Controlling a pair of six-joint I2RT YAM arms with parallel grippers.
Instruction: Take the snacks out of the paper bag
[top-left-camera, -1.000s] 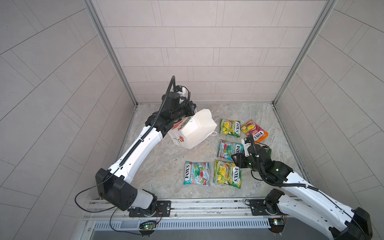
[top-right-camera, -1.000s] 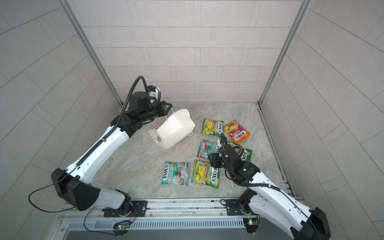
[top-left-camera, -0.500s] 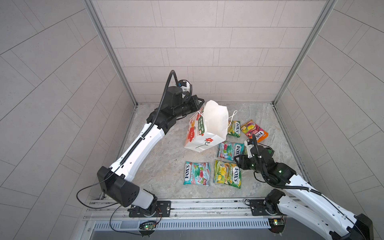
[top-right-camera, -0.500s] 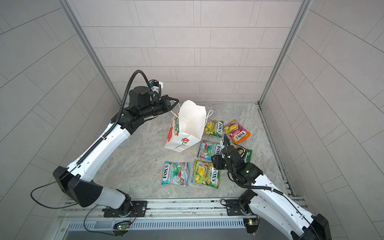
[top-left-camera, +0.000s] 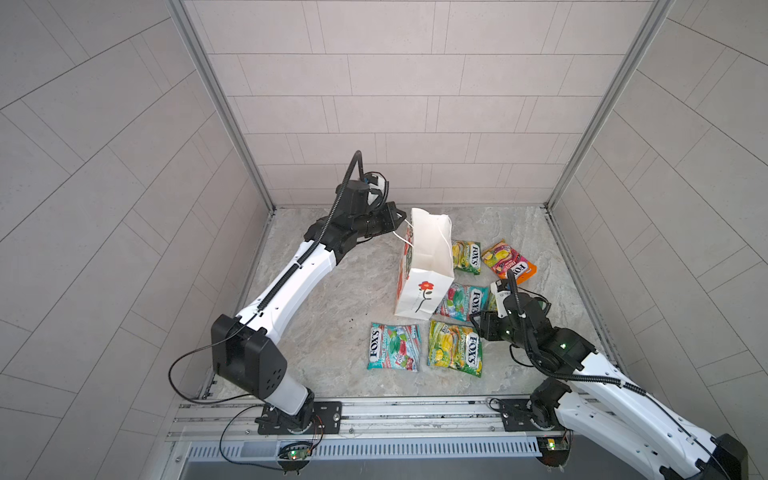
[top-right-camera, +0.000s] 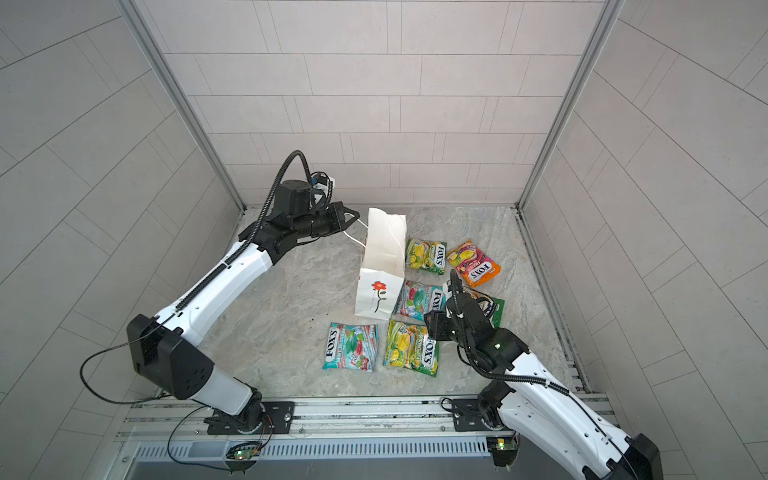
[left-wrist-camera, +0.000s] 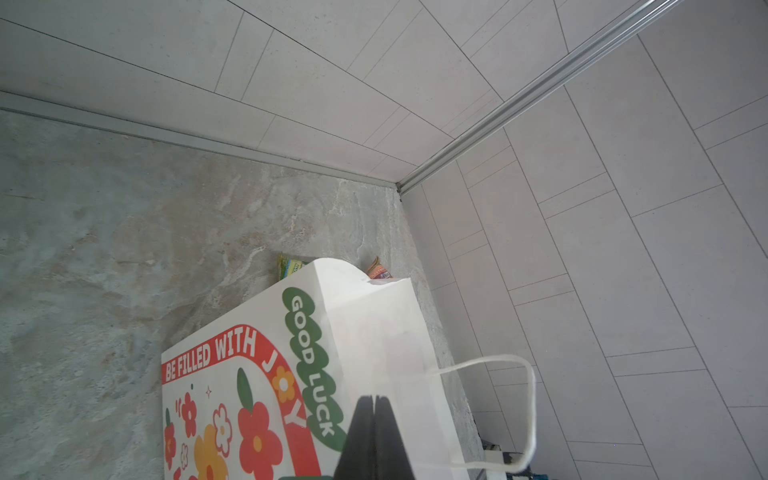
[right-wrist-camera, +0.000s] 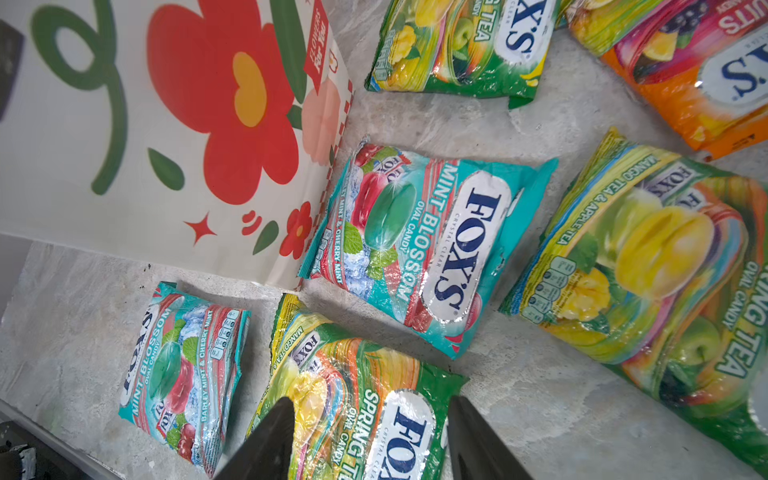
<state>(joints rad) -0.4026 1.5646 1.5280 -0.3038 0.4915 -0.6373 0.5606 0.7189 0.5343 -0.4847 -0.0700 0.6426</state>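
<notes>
The white paper bag (top-left-camera: 424, 286) with the red flower stands upright, and its open top shows only white inside. My left gripper (top-left-camera: 402, 217) is shut on one of the bag's cord handles, just left of the bag's top, its fingers (left-wrist-camera: 375, 409) clear of the white paper. One cord handle (left-wrist-camera: 530, 399) hangs loose. Several FOX'S snacks lie flat on the floor right of and in front of the bag: a teal-red one (top-left-camera: 463, 301) touches its base, another (top-left-camera: 394, 347) lies nearer the front, and an orange-pink one (top-left-camera: 509, 262) lies at the back. My right gripper (right-wrist-camera: 370, 403) hovers open over a green-yellow pouch (top-left-camera: 455, 349).
Tiled walls close in the grey marbled floor (top-left-camera: 324, 291) on three sides. A metal rail (top-left-camera: 374, 415) carrying both arm bases runs along the front edge. A green-yellow pouch (top-right-camera: 490, 307) lies partly under my right wrist, and another (top-right-camera: 426, 255) lies beside the bag's top.
The left gripper has swung the bag from tipped on its side to upright and carried it right, up against the pouches. The right gripper has barely moved.
</notes>
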